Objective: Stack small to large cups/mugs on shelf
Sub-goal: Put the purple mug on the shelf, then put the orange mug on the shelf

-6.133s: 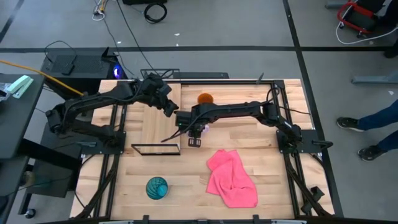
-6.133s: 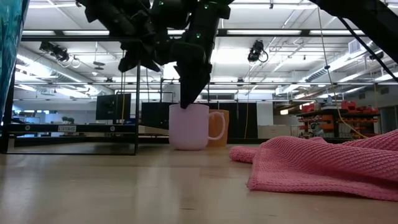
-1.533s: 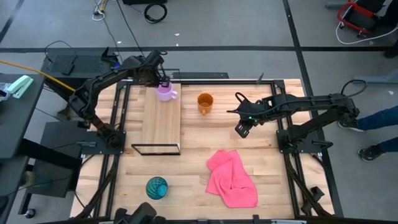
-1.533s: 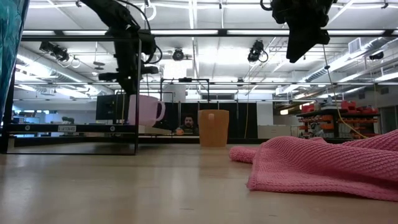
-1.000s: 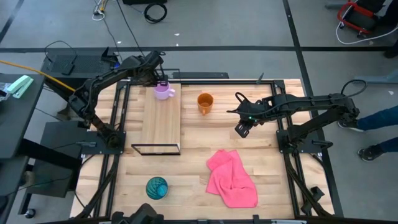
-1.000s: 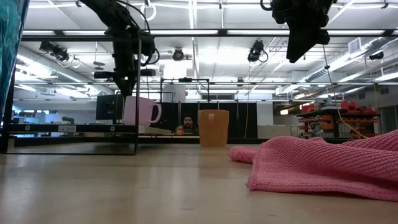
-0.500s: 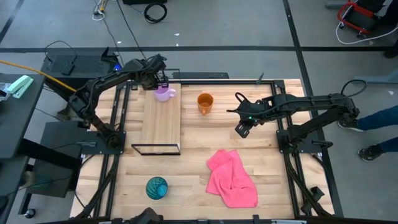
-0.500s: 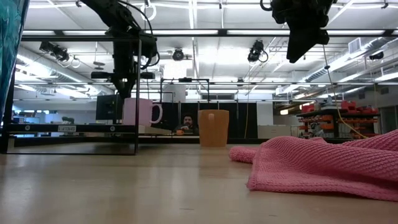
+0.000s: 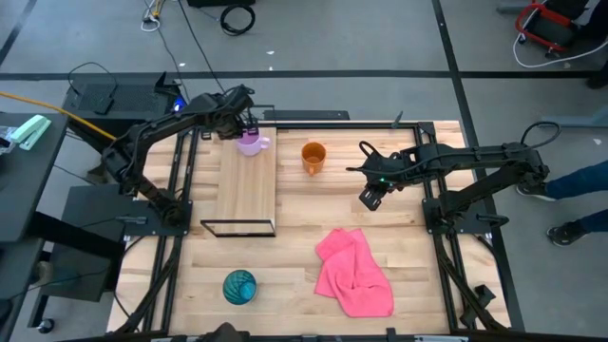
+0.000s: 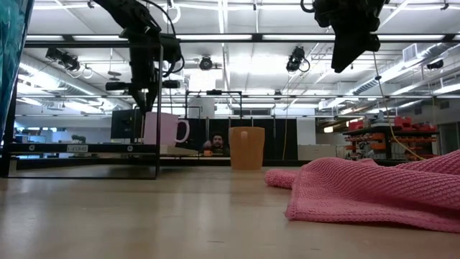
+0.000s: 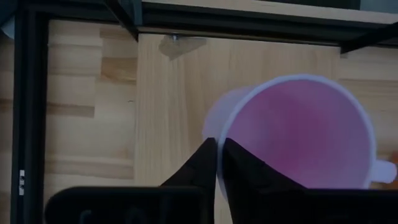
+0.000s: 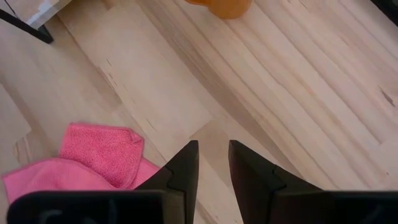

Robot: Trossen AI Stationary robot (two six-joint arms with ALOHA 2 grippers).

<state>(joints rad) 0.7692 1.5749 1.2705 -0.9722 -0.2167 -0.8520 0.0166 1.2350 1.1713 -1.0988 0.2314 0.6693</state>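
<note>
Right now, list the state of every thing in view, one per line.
Purple mug: upright on the shelf, rim pinched by the left gripper.
Orange mug: upright on the table, free.
Teal cup: on the table, untouched.
Pink cloth: crumpled.
Right gripper: open, empty, raised.

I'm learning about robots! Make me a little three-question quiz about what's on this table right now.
1. True or false: the pale purple mug stands on the shelf.
2. Which thing lies nearest the pink cloth? A) the teal cup B) the orange mug C) the purple mug
3. Fill in: the left gripper has its fingers pinched on the purple mug's ____.

Key
1. True. It sits at the shelf's far end.
2. A.
3. Rim, one finger inside the mug and one outside. The right gripper holds nothing and hangs over the table beside the orange mug.
</note>
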